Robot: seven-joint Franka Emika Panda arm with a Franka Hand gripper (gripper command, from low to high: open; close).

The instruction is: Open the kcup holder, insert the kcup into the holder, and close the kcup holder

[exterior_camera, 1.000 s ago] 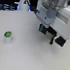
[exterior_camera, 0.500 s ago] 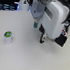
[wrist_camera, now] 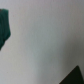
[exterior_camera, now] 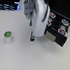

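Note:
The kcup (exterior_camera: pixel 8 37), a small white pod with a green top, stands upright on the white table at the exterior view's left. The black kcup holder (exterior_camera: pixel 57 36) sits at the right, its tray of round slots showing several pods with coloured tops. My gripper (exterior_camera: pixel 32 39) hangs low over the table between them, apart from both and closer to the holder. Its two fingers are open, with a wide gap between them. The wrist view is blurred, with only pale table and dark shapes at two edges.
The white table (exterior_camera: pixel 18 58) stretches toward the front. Dark equipment (exterior_camera: pixel 7 8) lines the back edge behind the arm.
My arm has moved toward the exterior view's left, away from the kcup holder and nearer the kcup, and the gripper sits at about the same height.

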